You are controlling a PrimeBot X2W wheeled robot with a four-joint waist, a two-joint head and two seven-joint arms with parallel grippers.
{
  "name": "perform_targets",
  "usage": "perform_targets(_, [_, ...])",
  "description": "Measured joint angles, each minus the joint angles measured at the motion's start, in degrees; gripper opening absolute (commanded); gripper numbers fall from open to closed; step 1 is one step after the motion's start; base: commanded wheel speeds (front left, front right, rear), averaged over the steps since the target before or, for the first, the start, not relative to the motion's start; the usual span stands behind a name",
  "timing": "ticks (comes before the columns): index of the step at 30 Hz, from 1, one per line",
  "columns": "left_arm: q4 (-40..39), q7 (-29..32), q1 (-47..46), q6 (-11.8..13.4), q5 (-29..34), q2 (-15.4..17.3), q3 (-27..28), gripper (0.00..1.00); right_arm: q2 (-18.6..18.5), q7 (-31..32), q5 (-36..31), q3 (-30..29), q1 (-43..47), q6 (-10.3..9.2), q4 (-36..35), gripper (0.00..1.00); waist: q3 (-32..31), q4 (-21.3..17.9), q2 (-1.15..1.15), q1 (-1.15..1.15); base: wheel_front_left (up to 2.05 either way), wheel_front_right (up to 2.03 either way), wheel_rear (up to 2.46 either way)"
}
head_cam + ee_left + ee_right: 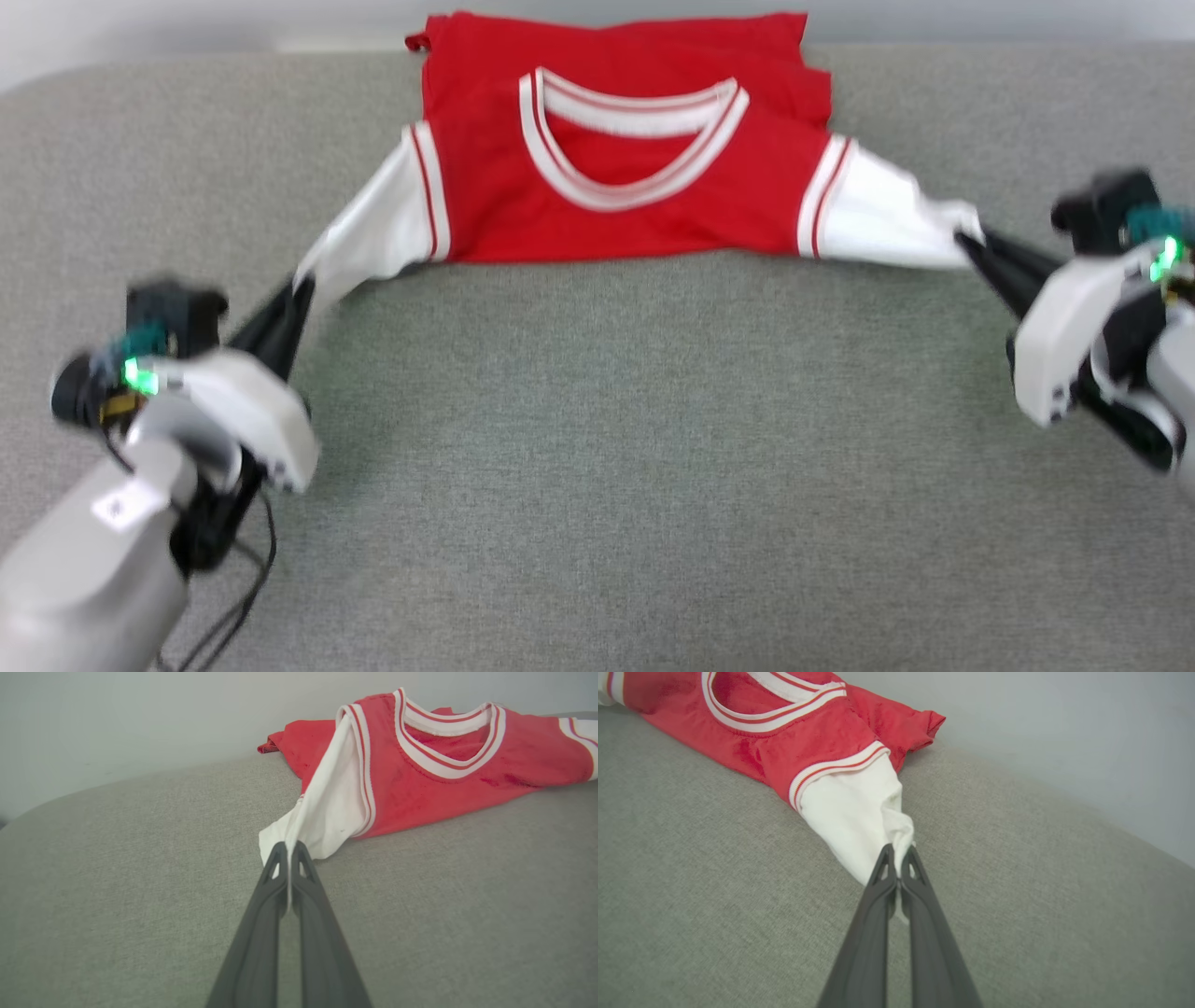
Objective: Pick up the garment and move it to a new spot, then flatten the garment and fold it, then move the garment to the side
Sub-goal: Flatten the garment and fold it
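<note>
The garment (644, 159) is a red jersey with white sleeves and a red-and-white striped collar. It lies folded at the far middle of the grey surface, collar facing me. Each white sleeve is stretched outward. My left gripper (301, 291) is shut on the tip of the left sleeve (322, 812), whose cloth is pinched between its dark fingers (275, 868). My right gripper (963, 238) is shut on the end of the right sleeve (854, 816), which bunches at its fingertips (899, 856). No lettering shows on the jersey.
The grey fabric-covered surface (597, 448) stretches wide between and in front of the arms. Its far edge meets a pale wall (187, 28) just behind the jersey. A dark cable (252, 579) hangs by my left forearm.
</note>
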Motion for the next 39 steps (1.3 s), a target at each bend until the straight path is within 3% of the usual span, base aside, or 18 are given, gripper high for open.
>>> perform_targets(9, [-6.65, -1.47, 19.62, 5.42, -4.24, 3.87, -0.60, 0.00, -6.20, -3.15, 4.58, -0.22, 17.20, 0.00, -4.16, 0.00, -7.06, -0.61, 0.00, -0.01, 0.00, 0.00, 0.00])
perform_targets(19, [-11.89, -2.41, 33.90, 9.61, -9.00, 7.16, 0.36, 0.00, -10.91, -4.83, 6.27, -6.38, 35.88, 0.01, -9.31, 0.00, -13.44, -0.51, 0.00, -0.02, 0.00, 0.00, 0.00])
perform_targets(26, [-15.30, -2.92, 41.30, 12.73, -10.95, 8.58, 1.49, 0.00, -13.06, -0.93, 6.01, -11.56, 48.27, 0.02, -15.67, 0.00, -15.33, -0.39, 0.00, -0.02, 0.00, 0.00, 0.00])
perform_targets(32, [-17.36, -3.21, 43.73, 13.81, -11.03, 8.15, 1.69, 0.00, -13.16, 4.52, 4.14, -17.03, 52.90, 0.02, -19.58, 0.00, -15.49, -0.07, 0.00, -0.02, 0.00, 0.00, 0.00])
perform_targets(33, [-17.70, -3.26, 43.72, 13.88, -10.61, 8.04, 1.67, 0.00, -13.14, 5.33, 3.48, -18.23, 52.98, 0.02, -20.13, 0.09, -15.45, -0.01, 0.00, -0.01, 0.00, 0.00, 0.00])
perform_targets(35, [-18.35, -3.34, 43.56, 14.08, -9.93, 7.79, 1.69, 0.00, -13.12, 6.84, 1.80, -20.98, 52.91, 0.01, -21.48, 1.00, -15.30, 0.13, 0.00, -0.01, 0.00, 0.00, 0.00])
perform_targets(39, [-19.82, -3.42, 42.28, 14.80, -8.40, 7.49, 2.50, 0.00, -13.90, 10.78, -0.62, -26.27, 51.34, -0.01, -26.44, 1.00, -14.49, 0.42, 0.00, -0.01, 0.00, 0.00, 0.00])
